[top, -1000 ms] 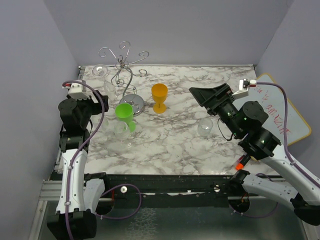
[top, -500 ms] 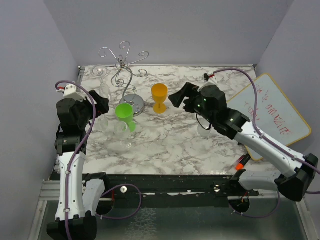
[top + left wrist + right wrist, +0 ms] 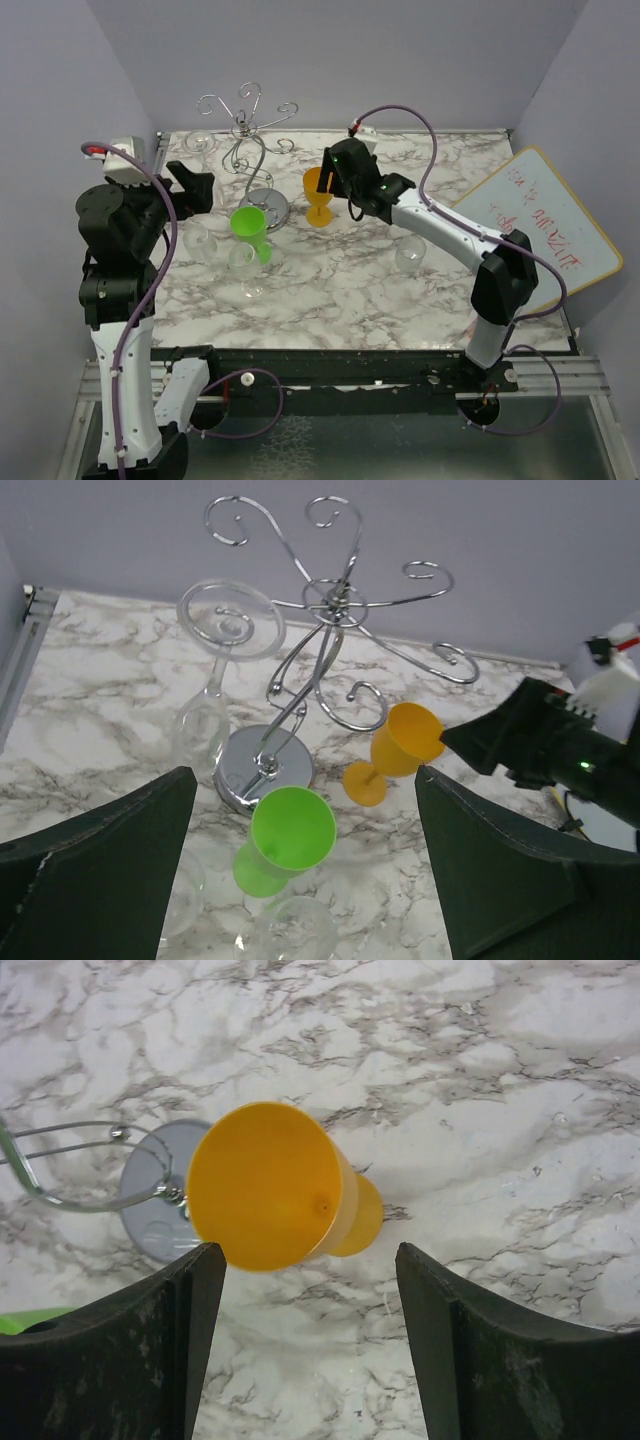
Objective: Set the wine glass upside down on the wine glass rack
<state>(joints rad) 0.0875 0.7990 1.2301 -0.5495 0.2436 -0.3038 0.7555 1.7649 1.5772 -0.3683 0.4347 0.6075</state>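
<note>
The silver wire wine glass rack (image 3: 245, 128) stands at the back left on its round shiny base (image 3: 268, 206). A clear wine glass (image 3: 222, 632) hangs upside down on one of its arms. An orange wine glass (image 3: 319, 194) stands upright just right of the base. My right gripper (image 3: 334, 176) is open and hovers over it; in the right wrist view the orange glass (image 3: 268, 1184) sits just beyond the open fingers (image 3: 310, 1250). My left gripper (image 3: 190, 186) is open and empty left of the rack; it (image 3: 303, 780) looks down on a green glass (image 3: 290, 832).
The green glass (image 3: 250, 228) stands in front of the rack base. Clear glasses stand at the left (image 3: 200, 241), the front left (image 3: 245, 262) and the right (image 3: 410, 254). A whiteboard (image 3: 545, 222) lies at the table's right edge. Purple walls close in the back and sides.
My right arm has swung left and stretched out from the right side to above the orange glass. My left arm has risen and drawn back slightly to the left.
</note>
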